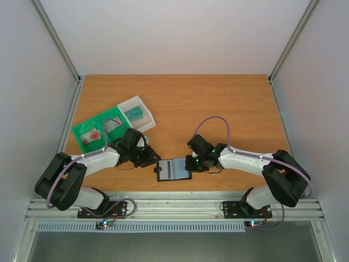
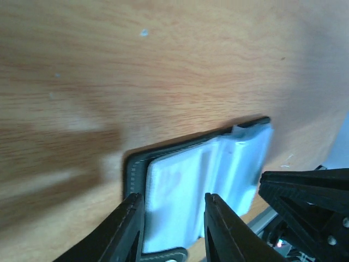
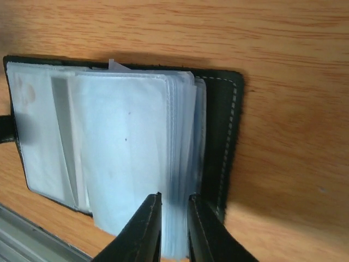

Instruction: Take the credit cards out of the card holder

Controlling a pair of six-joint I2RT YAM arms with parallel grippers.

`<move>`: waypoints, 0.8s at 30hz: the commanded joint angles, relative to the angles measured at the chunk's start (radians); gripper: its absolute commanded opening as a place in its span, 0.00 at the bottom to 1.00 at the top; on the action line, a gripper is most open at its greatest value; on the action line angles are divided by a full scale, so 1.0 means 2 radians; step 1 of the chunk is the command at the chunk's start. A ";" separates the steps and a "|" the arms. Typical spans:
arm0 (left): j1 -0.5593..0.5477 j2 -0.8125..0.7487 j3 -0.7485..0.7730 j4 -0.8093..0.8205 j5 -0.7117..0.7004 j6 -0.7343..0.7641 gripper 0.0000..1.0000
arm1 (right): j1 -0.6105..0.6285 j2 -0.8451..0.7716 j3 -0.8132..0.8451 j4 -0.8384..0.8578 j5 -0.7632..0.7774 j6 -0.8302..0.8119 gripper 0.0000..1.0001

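The black card holder [image 1: 173, 170] lies open near the table's front edge, its pale blue sleeves facing up. My left gripper [image 1: 155, 162] is at its left end, and in the left wrist view this gripper [image 2: 174, 221] stands open astride the left sleeve page of the card holder [image 2: 185, 183]. My right gripper [image 1: 188, 164] is at its right end. In the right wrist view it [image 3: 174, 218] is nearly shut, with a stack of sleeve edges [image 3: 182, 136] between its narrow jaws, beside the black cover [image 3: 223, 125]. A red-pink credit card [image 1: 94, 135] and a teal one [image 1: 136, 113] lie in the tray.
A green-and-white sorting tray [image 1: 78, 134] sits at the back left of the wooden table, behind my left arm. The aluminium rail [image 1: 174, 207] with both arm bases runs along the front edge, just below the holder.
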 commanded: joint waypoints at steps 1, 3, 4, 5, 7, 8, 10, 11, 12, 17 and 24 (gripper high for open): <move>-0.004 -0.028 0.024 -0.024 -0.009 0.002 0.33 | 0.004 -0.044 0.023 -0.058 0.040 0.004 0.18; -0.004 -0.030 0.025 -0.025 -0.006 0.001 0.34 | 0.006 -0.058 0.031 -0.064 0.036 0.006 0.23; -0.004 -0.030 0.026 -0.026 -0.006 0.000 0.35 | 0.009 -0.062 0.033 -0.062 0.032 0.008 0.25; -0.004 -0.029 0.026 -0.026 -0.006 0.000 0.35 | 0.012 -0.063 0.035 -0.055 0.024 0.010 0.25; -0.005 -0.025 0.025 -0.023 -0.005 0.000 0.36 | 0.020 -0.059 0.036 -0.034 0.009 0.019 0.25; -0.005 -0.022 0.024 -0.020 -0.003 -0.001 0.35 | 0.026 -0.054 0.035 -0.021 0.003 0.024 0.25; -0.006 -0.017 0.019 -0.004 0.005 -0.004 0.36 | 0.035 -0.043 0.037 0.004 -0.006 0.032 0.23; -0.006 -0.014 0.016 0.003 0.009 -0.006 0.36 | 0.040 -0.037 0.040 0.013 -0.010 0.034 0.23; -0.006 -0.012 0.012 0.009 0.012 -0.009 0.36 | 0.044 -0.029 0.044 0.020 -0.013 0.036 0.22; -0.006 -0.004 0.002 0.023 0.012 -0.015 0.35 | 0.059 0.014 0.062 0.045 -0.016 0.041 0.20; -0.006 0.005 -0.005 0.030 0.013 -0.015 0.35 | 0.063 0.062 0.074 0.063 -0.016 0.045 0.19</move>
